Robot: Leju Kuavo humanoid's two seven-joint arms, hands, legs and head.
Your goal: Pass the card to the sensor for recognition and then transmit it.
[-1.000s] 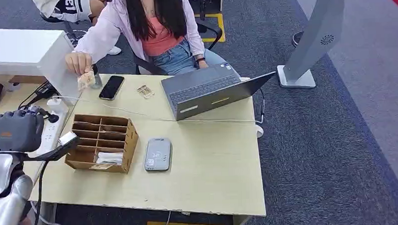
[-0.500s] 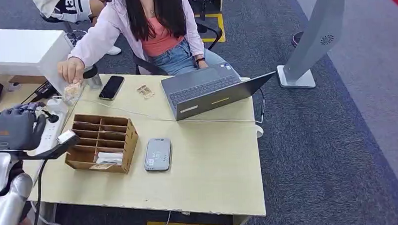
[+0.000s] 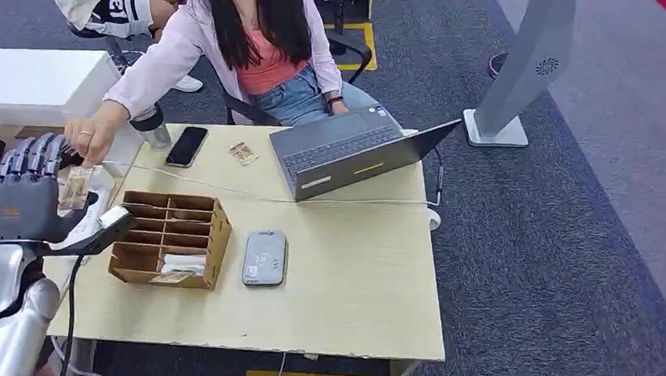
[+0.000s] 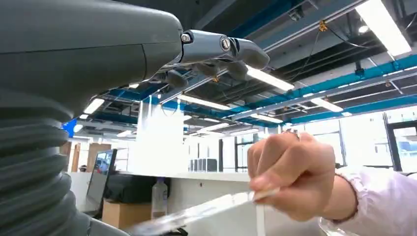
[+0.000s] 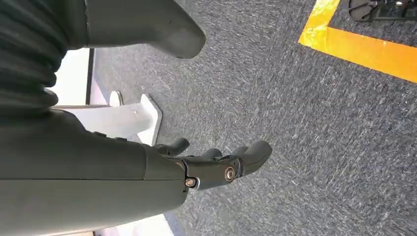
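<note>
At the left edge of the head view, the robot's left hand (image 3: 27, 194) is raised beside the desk (image 3: 350, 279) with its fingers upright and spread, holding nothing as far as can be seen, while a person's hand (image 3: 90, 140) reaches across from the far side and offers the card (image 3: 75, 187) right at those fingers. Whether the card already touches the robot's palm cannot be told. The grey sensor (image 3: 264, 257) lies flat near the middle of the desk, just beside a cardboard organiser (image 3: 171, 239), and well apart from the card; a laptop (image 3: 345, 150) and a phone (image 3: 186, 145) sit farther back. From the left wrist view, the left hand (image 4: 216, 51) shows its fingers only loosely curved and apart, with the person's hand (image 4: 295, 172) pinching the thin clear card (image 4: 206, 210) close by; the robot's fingers are not wrapped around it. From the right wrist view, the right hand (image 5: 216, 164) hangs over carpeted floor, fingers gently curled on nothing and slightly apart. Judging from this, the task is at its very start: the card is being handed over but is not yet taken, and grasping it, presenting it to the sensor, and passing it on all remain.
</note>
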